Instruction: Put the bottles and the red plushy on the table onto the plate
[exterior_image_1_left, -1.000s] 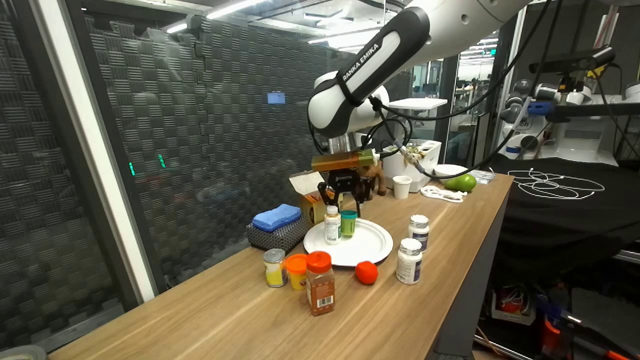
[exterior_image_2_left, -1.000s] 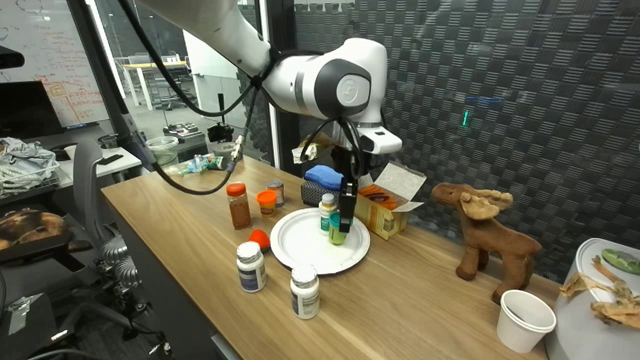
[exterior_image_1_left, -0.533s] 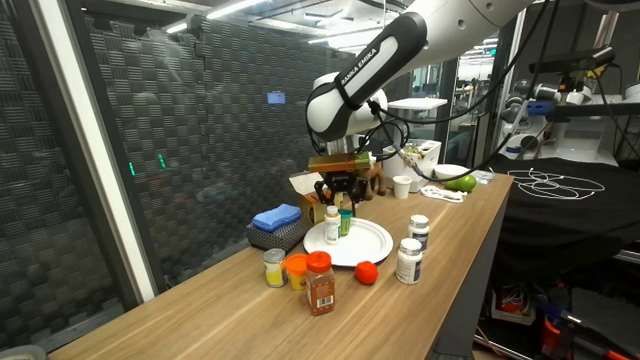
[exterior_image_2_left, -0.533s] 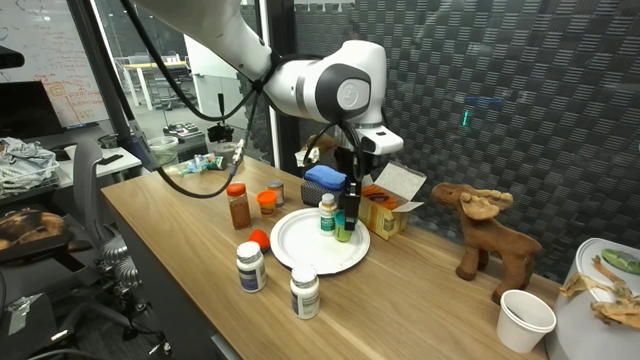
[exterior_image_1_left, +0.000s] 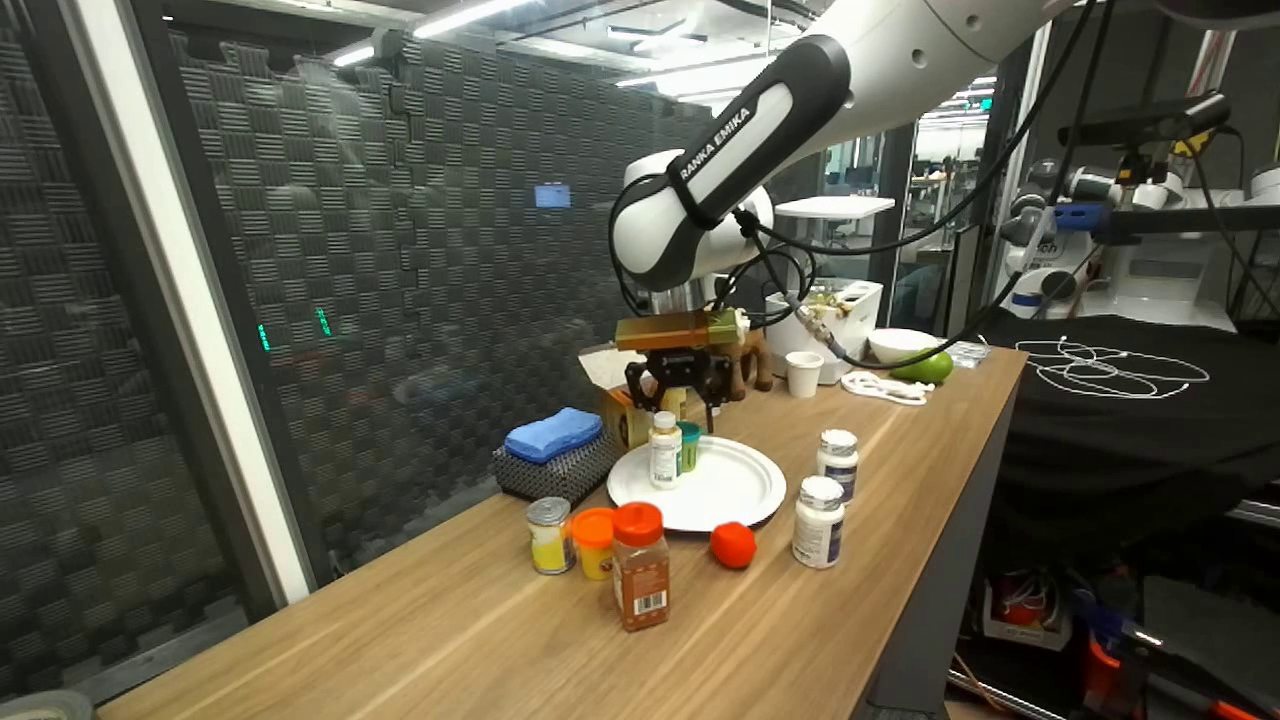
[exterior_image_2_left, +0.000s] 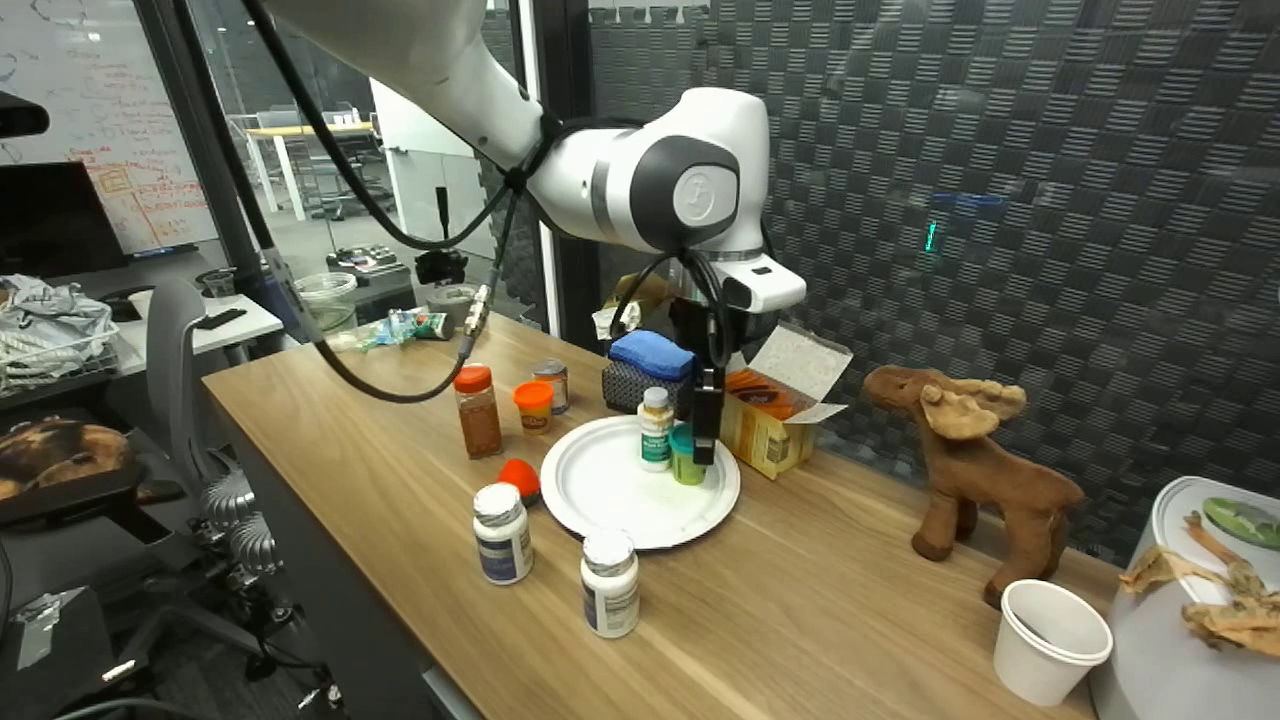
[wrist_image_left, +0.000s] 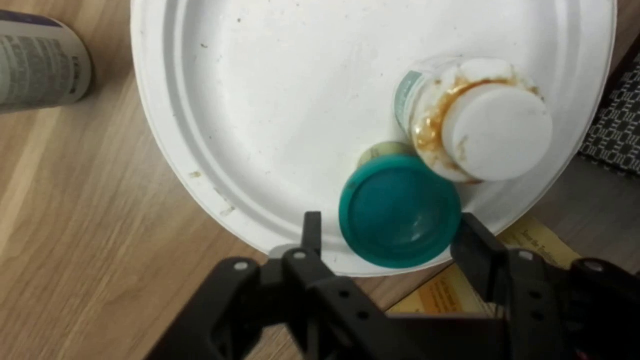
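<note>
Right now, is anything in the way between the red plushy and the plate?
Nothing visible: the plushy lies just beside the plate, with a white bottle to one side and the brown bottle to the other.

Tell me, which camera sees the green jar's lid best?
The wrist view, because it looks down from close up and shows the round top of the blue-green lid. In both exterior views the lid looks small and is partly hidden: once by the white bottle beside it, once by the robot's finger.

White bottle (exterior_image_2_left: 655, 441) and green jar (exterior_image_2_left: 684, 467) crowd the plate (exterior_image_2_left: 598, 497), free toward the red plushy (exterior_image_2_left: 518, 476).
</note>
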